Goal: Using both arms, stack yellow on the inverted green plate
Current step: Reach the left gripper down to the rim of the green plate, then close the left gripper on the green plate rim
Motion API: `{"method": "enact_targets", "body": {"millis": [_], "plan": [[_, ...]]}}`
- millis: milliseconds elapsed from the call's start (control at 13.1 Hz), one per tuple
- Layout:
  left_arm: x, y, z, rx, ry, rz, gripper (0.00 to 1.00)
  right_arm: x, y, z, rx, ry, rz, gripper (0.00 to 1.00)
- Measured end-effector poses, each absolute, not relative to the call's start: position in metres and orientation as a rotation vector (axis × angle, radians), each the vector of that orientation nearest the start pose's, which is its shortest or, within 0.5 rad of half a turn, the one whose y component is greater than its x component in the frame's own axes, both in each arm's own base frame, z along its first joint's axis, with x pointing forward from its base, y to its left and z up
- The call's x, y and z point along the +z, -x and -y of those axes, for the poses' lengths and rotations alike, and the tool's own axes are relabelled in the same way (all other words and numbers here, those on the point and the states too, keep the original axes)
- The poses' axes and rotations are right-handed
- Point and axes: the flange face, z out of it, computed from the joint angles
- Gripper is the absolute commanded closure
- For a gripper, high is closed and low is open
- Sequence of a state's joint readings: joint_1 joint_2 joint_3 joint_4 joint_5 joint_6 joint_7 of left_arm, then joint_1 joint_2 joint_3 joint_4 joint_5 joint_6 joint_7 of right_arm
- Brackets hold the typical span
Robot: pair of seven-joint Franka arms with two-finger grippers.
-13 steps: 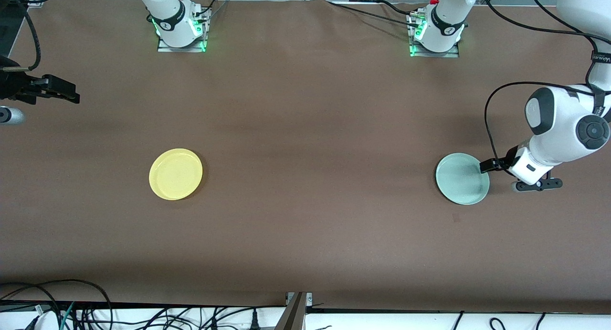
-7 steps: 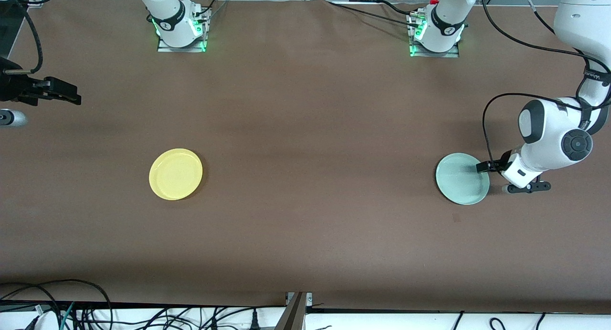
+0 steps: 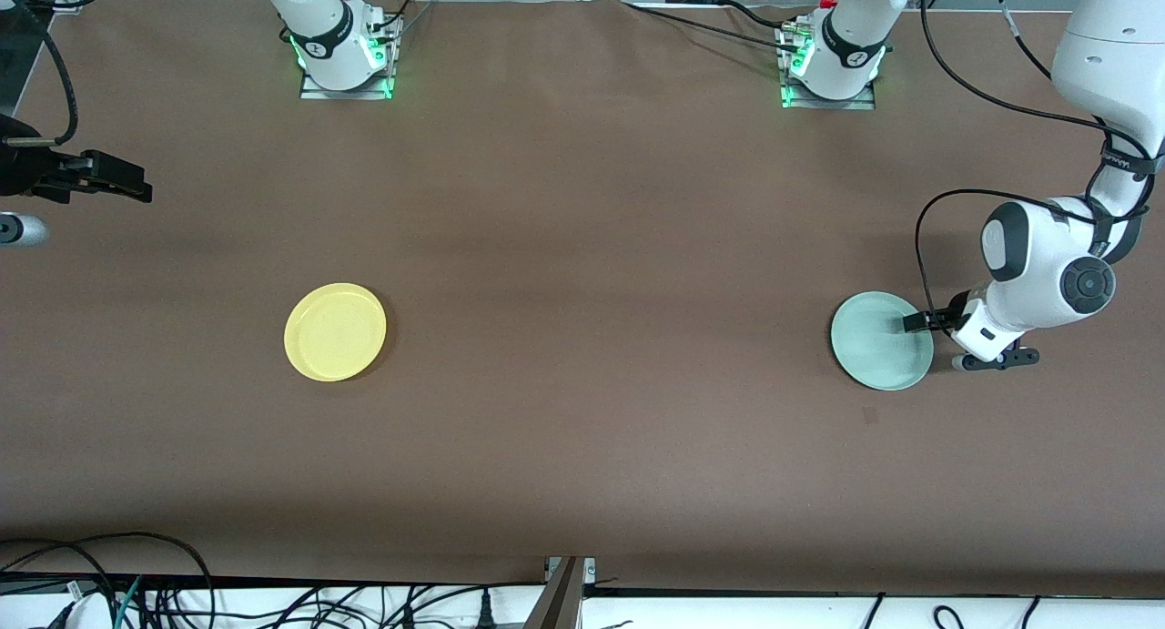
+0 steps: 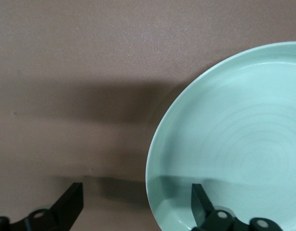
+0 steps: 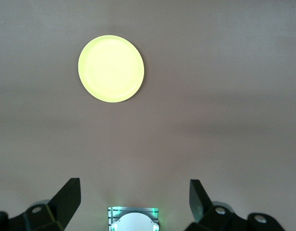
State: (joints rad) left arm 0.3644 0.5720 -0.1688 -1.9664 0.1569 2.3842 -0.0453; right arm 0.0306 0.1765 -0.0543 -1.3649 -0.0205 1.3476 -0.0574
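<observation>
The pale green plate (image 3: 881, 340) lies rim up on the brown table toward the left arm's end. My left gripper (image 3: 917, 324) is low at the side of its rim that faces that end. It is open and straddles the rim. In the left wrist view the gripper (image 4: 136, 204) has one finger (image 4: 200, 202) over the green plate's (image 4: 244, 144) inside and the other over bare table. The yellow plate (image 3: 335, 331) lies rim up toward the right arm's end. My right gripper (image 3: 136, 187) waits open and empty, up over the table's edge at that end. The right wrist view shows it (image 5: 133, 197) apart from the yellow plate (image 5: 111, 68).
The two arm bases (image 3: 346, 55) (image 3: 830, 65) stand along the table edge farthest from the front camera. Cables (image 3: 273, 602) lie off the nearest edge. A small dark mark (image 3: 869, 415) is on the cloth near the green plate.
My left arm has come down at the green plate's rim. The right gripper and both plates have stayed put.
</observation>
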Motion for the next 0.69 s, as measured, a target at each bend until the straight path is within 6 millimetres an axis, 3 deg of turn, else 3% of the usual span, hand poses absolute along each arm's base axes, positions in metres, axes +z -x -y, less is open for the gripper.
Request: {"method": "enact_targets", "body": {"millis": [459, 536, 689], "plan": [[0.174, -0.590, -0.116, 0.209, 3.133, 0.201, 0.95, 0.601, -0.584, 0.014, 0.308, 3.148, 0.046, 0.00], [0.174, -0.590, -0.117, 0.209, 3.134, 0.190, 1.00, 0.601, -0.584, 0.014, 0.308, 3.148, 0.046, 0.00], [0.181, -0.592, -0.119, 0.204, 3.132, 0.187, 1.00, 0.601, -0.584, 0.014, 0.308, 3.148, 0.046, 0.00]]}}
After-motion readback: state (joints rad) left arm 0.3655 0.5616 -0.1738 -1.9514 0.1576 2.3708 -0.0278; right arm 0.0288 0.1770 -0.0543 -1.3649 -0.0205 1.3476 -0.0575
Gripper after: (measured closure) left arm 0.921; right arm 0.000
